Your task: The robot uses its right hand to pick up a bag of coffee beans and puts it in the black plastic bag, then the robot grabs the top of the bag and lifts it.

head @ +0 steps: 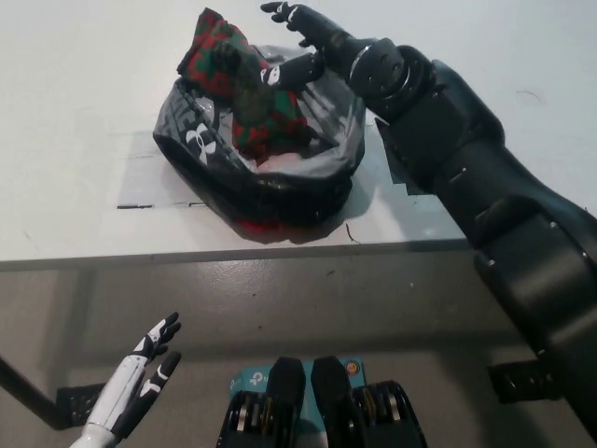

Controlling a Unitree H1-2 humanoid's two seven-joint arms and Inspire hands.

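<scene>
One coffee bag sits in one black bag — right hand fingers apart, seemingly released; left hand idle.

My right arm enters from the lower right and reaches diagonally up and to the left, forearm extended and the wrist toward the top centre of the view. My right hand is at the end of that reach, its fingers spread apart and extended to the left, gripping nothing; one digit angles lower, apart from the rest. My white left hand rests low at the lower left, wrist pointing up and right, dark-tipped fingers splayed, empty.
</scene>
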